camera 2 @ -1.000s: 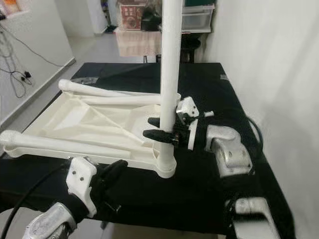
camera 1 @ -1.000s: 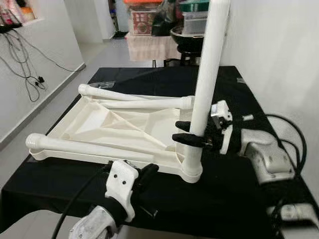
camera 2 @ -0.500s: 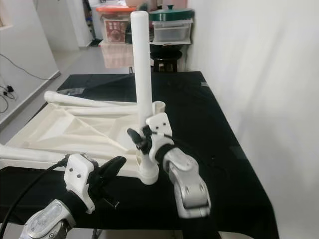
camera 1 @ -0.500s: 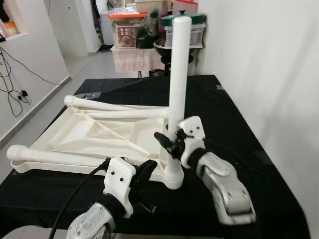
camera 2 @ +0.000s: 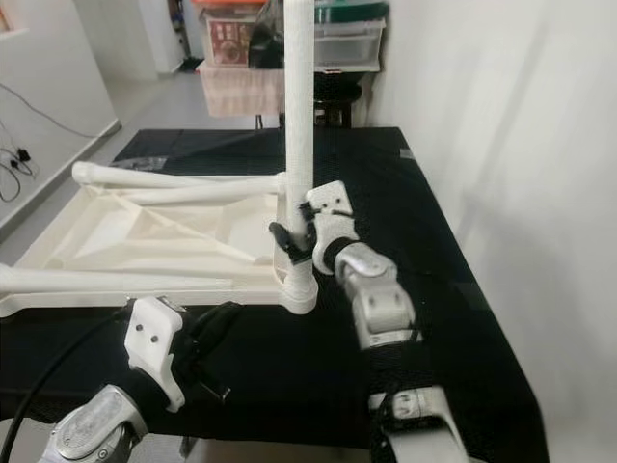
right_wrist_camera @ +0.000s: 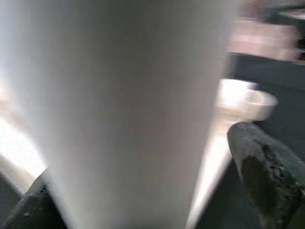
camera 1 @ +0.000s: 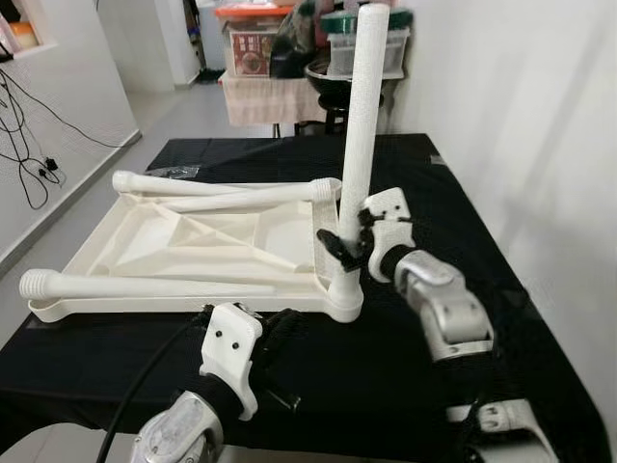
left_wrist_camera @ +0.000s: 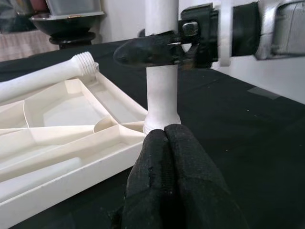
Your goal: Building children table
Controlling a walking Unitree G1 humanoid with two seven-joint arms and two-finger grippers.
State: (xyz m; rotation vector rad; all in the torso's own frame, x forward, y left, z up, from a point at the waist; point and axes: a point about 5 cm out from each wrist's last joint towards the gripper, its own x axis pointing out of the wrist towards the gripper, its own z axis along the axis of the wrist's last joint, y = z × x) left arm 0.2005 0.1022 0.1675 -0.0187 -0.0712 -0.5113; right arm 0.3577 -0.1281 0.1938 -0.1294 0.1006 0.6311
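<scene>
A black-covered table point(camera 1: 463, 183) carries the white tabletop point(camera 1: 193, 253), lying upside down with its ribbed underside showing; along its near edge, at the left, a loose white leg point(camera 1: 135, 285) lies flat with its threaded end pointing left, and along the far edge two more legs point(camera 1: 236, 193) lie side by side; low in front, just near of the tabletop's front rim, the left gripper point(camera 1: 280, 333) hovers over the black cloth with its two black fingers point(left_wrist_camera: 171, 181) pressed together, grasping nothing; at the tabletop's near right corner an upright leg point(camera 1: 362, 116) stands in its socket point(camera 1: 343, 297), tilted slightly; the right gripper point(camera 1: 339, 246) reaches in from the right and has its fingers open on either side of that upright leg low down, just above the socket, the right wrist view showing the white shaft between both black fingertips point(right_wrist_camera: 267, 171); beyond the table stand storage boxes point(camera 1: 253, 39) and a stool, and a white wall point(camera 1: 521, 116) runs along the right
</scene>
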